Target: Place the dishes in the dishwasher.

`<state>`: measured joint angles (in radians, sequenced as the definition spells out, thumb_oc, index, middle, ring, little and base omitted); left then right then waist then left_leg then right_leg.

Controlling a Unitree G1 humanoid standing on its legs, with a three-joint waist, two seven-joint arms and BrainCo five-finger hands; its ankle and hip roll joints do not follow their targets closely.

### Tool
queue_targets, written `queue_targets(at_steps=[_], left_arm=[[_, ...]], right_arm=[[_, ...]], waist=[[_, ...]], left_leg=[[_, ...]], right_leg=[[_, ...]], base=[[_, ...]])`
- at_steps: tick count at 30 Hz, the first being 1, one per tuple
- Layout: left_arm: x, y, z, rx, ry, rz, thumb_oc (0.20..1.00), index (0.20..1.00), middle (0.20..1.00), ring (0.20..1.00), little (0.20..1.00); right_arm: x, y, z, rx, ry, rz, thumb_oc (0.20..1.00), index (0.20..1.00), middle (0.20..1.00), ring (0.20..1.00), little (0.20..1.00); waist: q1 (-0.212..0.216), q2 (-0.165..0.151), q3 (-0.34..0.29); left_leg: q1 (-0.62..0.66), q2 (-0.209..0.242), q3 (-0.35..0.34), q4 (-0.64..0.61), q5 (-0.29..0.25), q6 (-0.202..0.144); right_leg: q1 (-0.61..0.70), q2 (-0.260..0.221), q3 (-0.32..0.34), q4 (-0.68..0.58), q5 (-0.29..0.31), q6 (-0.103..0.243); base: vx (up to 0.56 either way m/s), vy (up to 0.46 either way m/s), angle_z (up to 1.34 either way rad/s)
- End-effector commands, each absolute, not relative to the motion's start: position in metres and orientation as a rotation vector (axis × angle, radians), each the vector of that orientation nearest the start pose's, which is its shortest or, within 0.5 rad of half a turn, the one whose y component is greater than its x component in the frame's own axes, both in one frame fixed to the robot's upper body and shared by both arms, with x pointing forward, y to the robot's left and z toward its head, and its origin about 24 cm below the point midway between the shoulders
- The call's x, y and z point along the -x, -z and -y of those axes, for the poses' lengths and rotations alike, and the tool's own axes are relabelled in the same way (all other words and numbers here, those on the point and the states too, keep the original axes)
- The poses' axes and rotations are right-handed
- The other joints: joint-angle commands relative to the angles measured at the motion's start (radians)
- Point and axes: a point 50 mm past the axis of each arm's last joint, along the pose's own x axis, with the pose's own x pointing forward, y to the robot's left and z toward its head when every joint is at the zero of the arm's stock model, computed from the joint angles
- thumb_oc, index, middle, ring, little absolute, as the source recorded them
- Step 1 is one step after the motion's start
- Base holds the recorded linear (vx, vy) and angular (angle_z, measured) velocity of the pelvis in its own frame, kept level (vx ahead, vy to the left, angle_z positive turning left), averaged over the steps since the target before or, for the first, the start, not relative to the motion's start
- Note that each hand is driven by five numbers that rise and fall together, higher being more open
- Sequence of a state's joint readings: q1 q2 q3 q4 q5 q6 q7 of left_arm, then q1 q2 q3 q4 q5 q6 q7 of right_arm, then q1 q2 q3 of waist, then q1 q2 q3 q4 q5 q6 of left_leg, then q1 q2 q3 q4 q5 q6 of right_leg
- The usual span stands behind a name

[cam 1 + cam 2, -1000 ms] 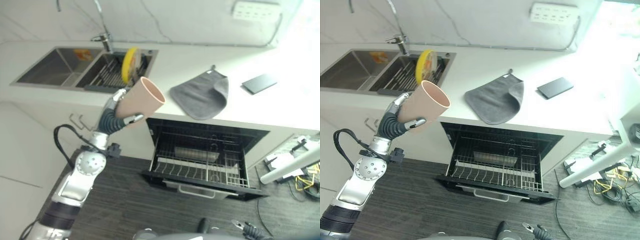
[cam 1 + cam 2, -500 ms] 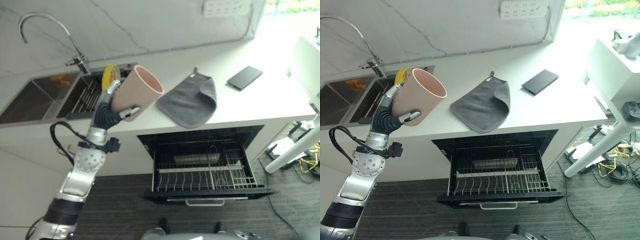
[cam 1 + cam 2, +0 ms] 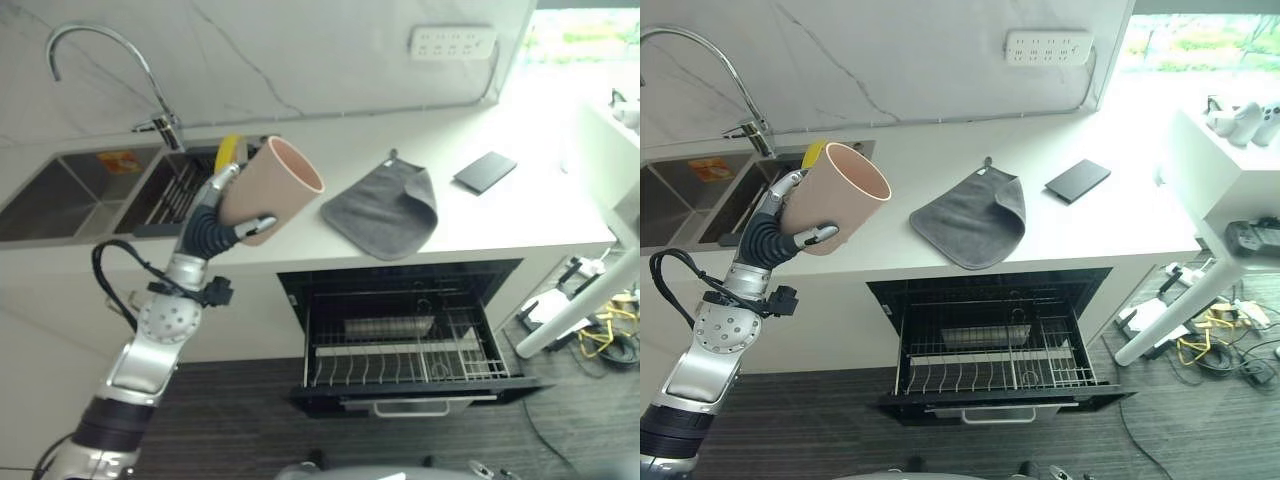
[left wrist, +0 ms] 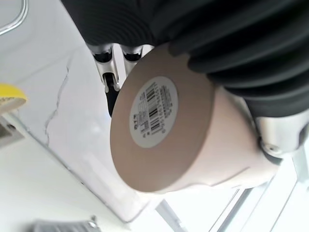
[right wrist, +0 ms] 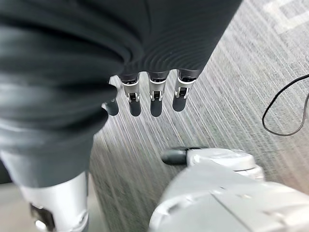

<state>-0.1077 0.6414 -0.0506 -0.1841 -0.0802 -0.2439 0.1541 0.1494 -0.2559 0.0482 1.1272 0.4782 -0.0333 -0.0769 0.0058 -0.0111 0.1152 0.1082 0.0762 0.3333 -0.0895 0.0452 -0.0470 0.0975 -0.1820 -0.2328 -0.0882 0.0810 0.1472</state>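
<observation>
My left hand (image 3: pixel 213 225) is shut on a pale pink cup (image 3: pixel 272 188), held tilted in the air with its mouth up and toward the right, over the counter's front edge beside the sink. In the left wrist view the cup's flat base (image 4: pixel 161 126) with a barcode sticker faces the camera, fingers and thumb curled round its wall. The dishwasher (image 3: pixel 408 345) stands open below the counter, its wire rack (image 3: pixel 992 360) pulled out and holding no dishes that I can make out. A yellow plate (image 3: pixel 228 153) stands on edge in the sink rack behind the cup. My right hand (image 5: pixel 152 94) hangs over the floor, fingers relaxed.
A grey cloth (image 3: pixel 385 208) lies on the white counter (image 3: pixel 520 215) above the dishwasher, a flat black slab (image 3: pixel 485 171) further right. A double sink (image 3: pixel 60 190) with a tall faucet (image 3: pixel 100 40) is at the left. White furniture legs and cables (image 3: pixel 1200 325) crowd the floor at right.
The whole picture has shifted, so the camera has moved. The cup stays in my left hand, which has moved sideways but is still by the sink.
</observation>
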Motion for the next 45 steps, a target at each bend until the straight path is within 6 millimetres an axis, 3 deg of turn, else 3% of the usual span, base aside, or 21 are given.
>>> queue_targets(at_steps=[1,3,4,7,11,15,19,21,27,33,39,45], left_arm=[[-0.261,-0.178,-0.205,-0.296,0.062,0.672,0.2,0.2,0.2,0.2,0.2],[-0.264,-0.169,-0.203,-0.184,0.058,0.65,0.2,0.2,0.2,0.2,0.2],[-0.266,-0.163,-0.202,-0.099,0.056,0.636,0.2,0.2,0.2,0.2,0.2],[-0.271,-0.15,-0.206,0.086,0.038,0.586,0.2,0.2,0.2,0.2,0.2],[-0.278,-0.113,-0.209,0.399,-0.013,0.434,0.2,0.2,0.2,0.2,0.2],[-0.279,-0.106,-0.201,0.409,-0.036,0.423,0.2,0.2,0.2,0.2,0.2],[-0.282,-0.113,-0.201,0.425,-0.055,0.456,0.2,0.2,0.2,0.2,0.2],[-0.28,-0.121,-0.204,0.35,-0.113,0.511,0.2,0.2,0.2,0.2,0.2],[-0.272,-0.143,-0.199,0.036,-0.274,0.684,0.2,0.2,0.2,0.2,0.2],[-0.26,-0.16,-0.18,-0.368,-0.415,0.91,0.2,0.2,0.2,0.2,0.2],[-0.274,-0.163,-0.168,-0.456,-0.541,0.954,0.2,0.2,0.2,0.2,0.2],[-0.278,-0.159,-0.16,-0.476,-0.598,0.969,0.2,0.2,0.2,0.2,0.2]], right_arm=[[-0.071,0.149,0.262,-0.226,0.572,-0.986,1.0,1.0,1.0,1.0,1.0],[-0.094,0.133,0.264,-0.28,0.575,-0.789,1.0,1.0,1.0,1.0,1.0],[-0.115,0.115,0.261,-0.323,0.544,-0.631,1.0,1.0,1.0,1.0,1.0],[-0.14,0.08,0.256,-0.399,0.456,-0.408,1.0,1.0,1.0,1.0,1.0],[-0.17,0.022,0.259,-0.24,0.347,-0.152,1.0,1.0,1.0,1.0,1.0],[-0.185,-0.025,0.271,-0.184,0.335,0.063,1.0,1.0,1.0,1.0,1.0],[-0.198,-0.068,0.266,-0.126,0.223,0.257,1.0,1.0,1.0,1.0,1.0],[-0.205,-0.09,0.259,-0.14,0.14,0.35,1.0,1.0,1.0,1.0,1.0],[-0.217,-0.128,0.23,-0.224,-0.114,0.511,1.0,1.0,1.0,1.0,1.0],[-0.235,-0.154,0.185,-0.268,-0.351,0.575,1.0,1.0,1.0,1.0,1.0],[-0.253,-0.171,0.139,-0.287,-0.486,0.562,1.0,1.0,1.0,1.0,1.0],[-0.261,-0.187,0.109,-0.309,-0.598,0.567,1.0,1.0,1.0,1.0,1.0]], waist=[[-0.02,0.017,0.026],[-0.045,0.004,0.027],[-0.07,-0.005,0.028],[-0.115,-0.018,0.023],[-0.162,-0.035,0.018],[-0.194,-0.037,0.014],[-0.208,-0.029,0.009],[-0.21,-0.025,0.002],[-0.176,-0.023,-0.014],[-0.098,-0.035,-0.022],[-0.032,-0.032,-0.032],[0.018,-0.038,-0.041]], left_leg=[[0.065,0.021,0.055,0.021,-0.073,0.01],[0.07,0.023,0.072,0.037,-0.083,0.015],[0.072,0.023,0.083,0.051,-0.089,0.02],[0.085,0.015,0.084,0.073,-0.126,0.03],[0.085,0.008,0.108,0.134,-0.168,0.049],[0.093,0.008,0.132,0.166,-0.184,0.053],[0.101,0.003,0.146,0.187,-0.204,0.057],[0.102,0.002,0.152,0.199,-0.212,0.057],[0.097,-0.004,0.128,0.194,-0.213,0.053],[0.076,-0.003,0.092,0.191,-0.183,0.039],[0.073,-0.011,0.031,0.166,-0.169,0.03],[0.064,-0.017,-0.012,0.138,-0.148,0.022]], right_leg=[[-0.015,-0.035,-0.102,0.063,-0.009,0.045],[-0.021,-0.036,-0.088,0.07,-0.005,0.044],[-0.029,-0.036,-0.075,0.076,-0.003,0.043],[-0.039,-0.037,-0.04,0.088,-0.014,0.054],[-0.065,-0.04,0.001,0.12,-0.014,0.056],[-0.076,-0.041,0.029,0.131,0.005,0.056],[-0.082,-0.045,0.041,0.133,0.011,0.055],[-0.084,-0.047,0.042,0.135,0.013,0.054],[-0.071,-0.048,0.025,0.128,0.003,0.049],[-0.051,-0.056,-0.018,0.106,-0.003,0.032],[-0.016,-0.051,-0.049,0.086,-0.012,0.032],[0.001,-0.043,-0.072,0.067,-0.012,0.025]], base=[[-0.05,-0.003,-0.22],[-0.05,-0.009,-0.29],[-0.07,-0.009,-0.47],[-0.02,0.016,-0.75],[-0.04,0.014,-0.76],[-0.01,0.012,-0.47],[-0.01,0.031,-0.22],[-0.01,0.028,-0.19],[0.01,-0.006,0.04],[0.0,-0.051,0.22],[0.04,-0.034,0.37],[0.01,-0.049,0.26]])
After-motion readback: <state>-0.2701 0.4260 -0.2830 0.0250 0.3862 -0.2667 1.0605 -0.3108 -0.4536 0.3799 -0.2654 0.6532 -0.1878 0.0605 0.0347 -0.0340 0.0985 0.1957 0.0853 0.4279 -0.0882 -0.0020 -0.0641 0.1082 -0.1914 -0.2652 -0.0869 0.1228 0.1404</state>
